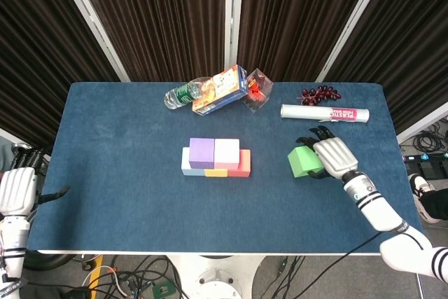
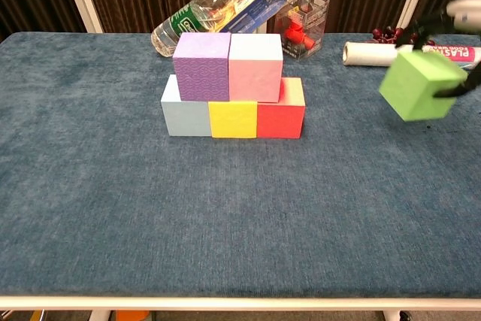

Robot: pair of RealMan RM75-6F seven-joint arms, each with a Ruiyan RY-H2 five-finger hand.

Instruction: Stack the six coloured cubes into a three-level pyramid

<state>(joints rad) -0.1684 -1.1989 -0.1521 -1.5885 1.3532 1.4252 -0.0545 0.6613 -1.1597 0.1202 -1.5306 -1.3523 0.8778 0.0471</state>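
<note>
I have the right hand (image 1: 332, 157) grasping the green cube (image 2: 418, 85) above the table (image 2: 225, 216), right of the two-level stack (image 2: 232, 86); left hand (image 1: 17, 191) hangs released off-table

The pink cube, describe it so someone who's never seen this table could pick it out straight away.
In the middle of the blue table stands a two-level stack of cubes. The pink cube is on the upper level, at the right, touching the purple cube beside it. It is the palest block up top, resting over the yellow cube and red cube.
</note>
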